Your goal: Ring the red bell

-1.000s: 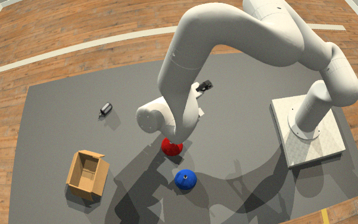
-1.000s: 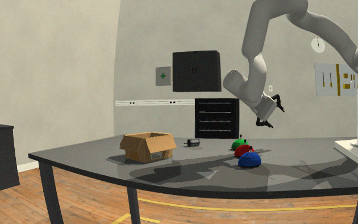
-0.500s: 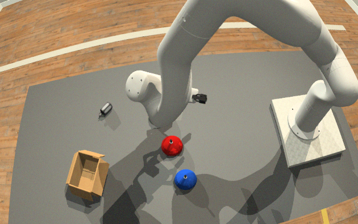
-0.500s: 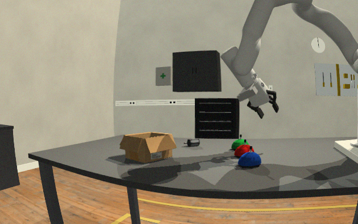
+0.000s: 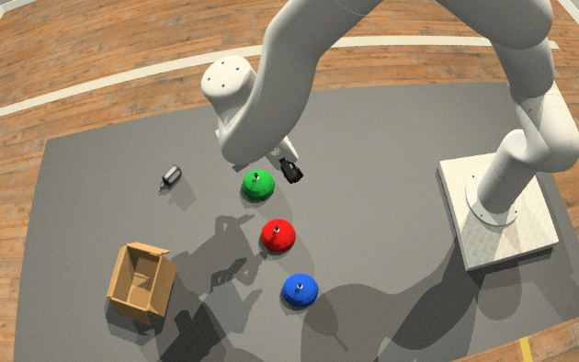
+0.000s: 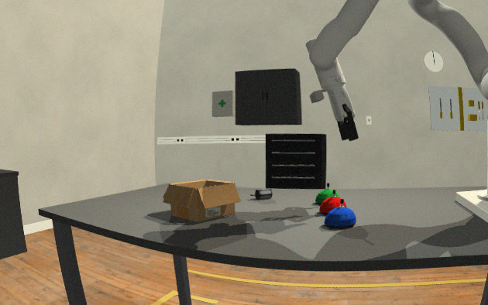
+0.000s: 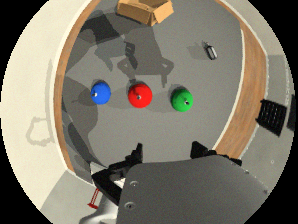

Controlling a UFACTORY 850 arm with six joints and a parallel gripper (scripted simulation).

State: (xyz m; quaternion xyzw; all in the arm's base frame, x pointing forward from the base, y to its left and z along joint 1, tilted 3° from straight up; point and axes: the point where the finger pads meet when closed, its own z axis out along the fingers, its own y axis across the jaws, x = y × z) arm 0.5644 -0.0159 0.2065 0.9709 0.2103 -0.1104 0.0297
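Note:
The red bell (image 5: 278, 234) sits on the grey table top between a green bell (image 5: 258, 185) and a blue bell (image 5: 300, 289), with its small button standing up. It also shows in the side view (image 6: 331, 203) and in the middle of the wrist view (image 7: 139, 95). My gripper (image 6: 348, 129) hangs high above the table, open and empty, well clear of all three bells. In the overhead view the gripper (image 5: 291, 171) appears beside the green bell. In the wrist view the fingertips show below the bells.
An open cardboard box (image 5: 141, 281) stands at the left front of the table. A small dark cylinder (image 5: 171, 175) lies to the left of the green bell. The arm's base plate (image 5: 498, 209) is at the right.

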